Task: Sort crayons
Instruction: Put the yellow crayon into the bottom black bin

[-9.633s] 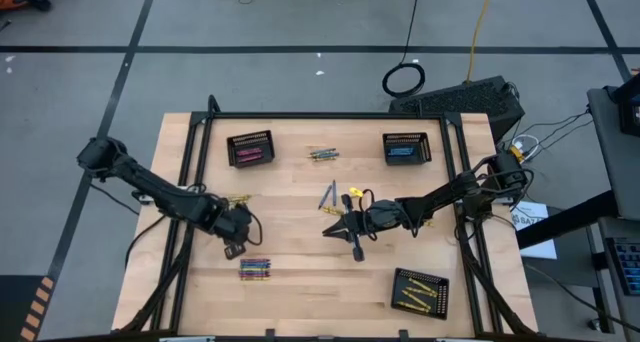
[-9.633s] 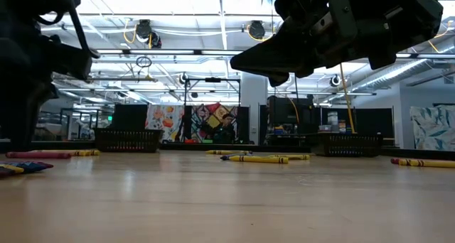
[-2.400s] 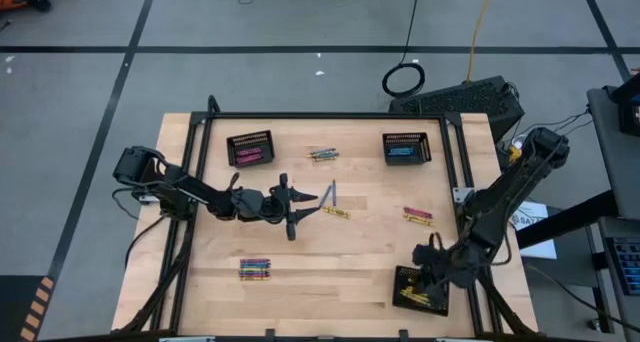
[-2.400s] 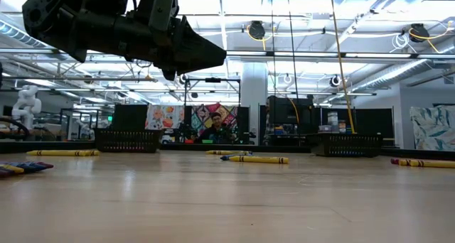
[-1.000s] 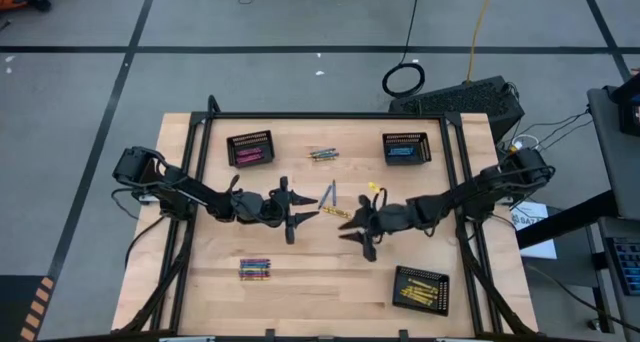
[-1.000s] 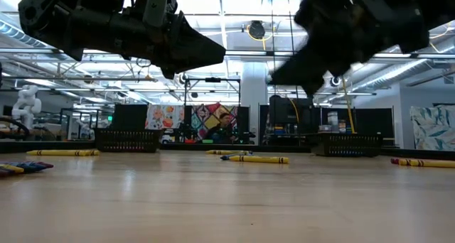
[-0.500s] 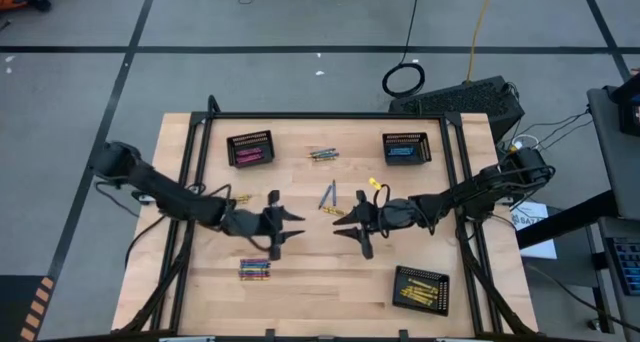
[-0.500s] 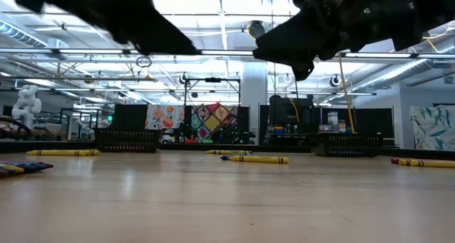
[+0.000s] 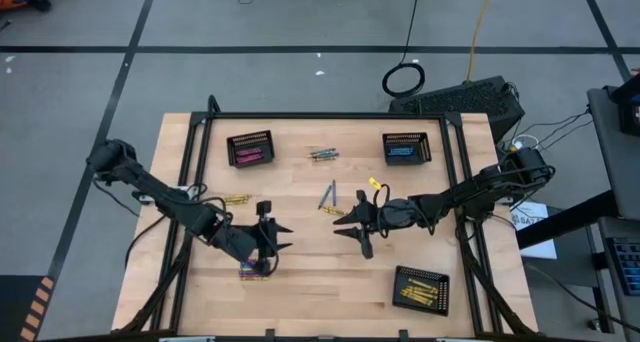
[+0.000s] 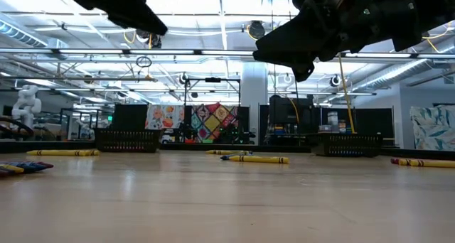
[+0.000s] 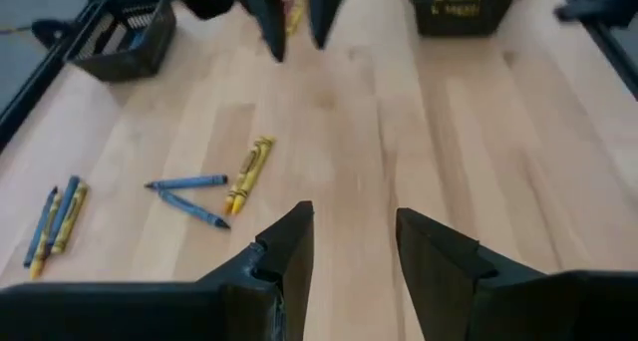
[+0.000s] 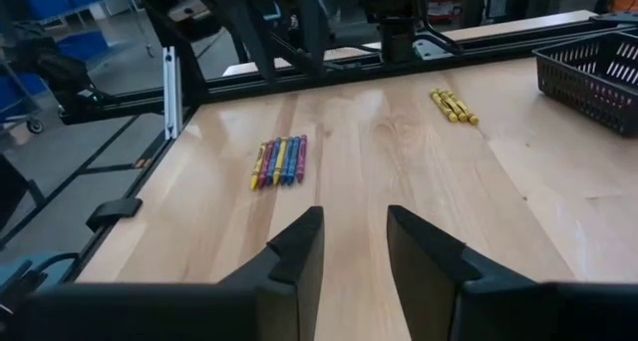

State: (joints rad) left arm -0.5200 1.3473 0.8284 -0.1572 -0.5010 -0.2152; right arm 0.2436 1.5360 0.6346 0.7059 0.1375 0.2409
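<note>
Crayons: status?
Both hands open, empty. Left hand over the mixed row of crayons; right hand mid-table by loose crayons. Nothing in the way.

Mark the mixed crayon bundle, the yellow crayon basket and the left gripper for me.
mixed crayon bundle (image 12: 280, 161), right wrist view, middle of the row of sticks.
yellow crayon basket (image 9: 437, 282), high view, its mesh rim at the far right corner.
left gripper (image 11: 351, 243), left wrist view, midway between the fingertips, which stand apart.

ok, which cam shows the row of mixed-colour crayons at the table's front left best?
Right wrist view: the row of mixed-colour crayons lies unobstructed, colours separable. High view: the left gripper partly covers it. Low view: edge-on at the picture's left edge. Left wrist view: not shown.
</note>
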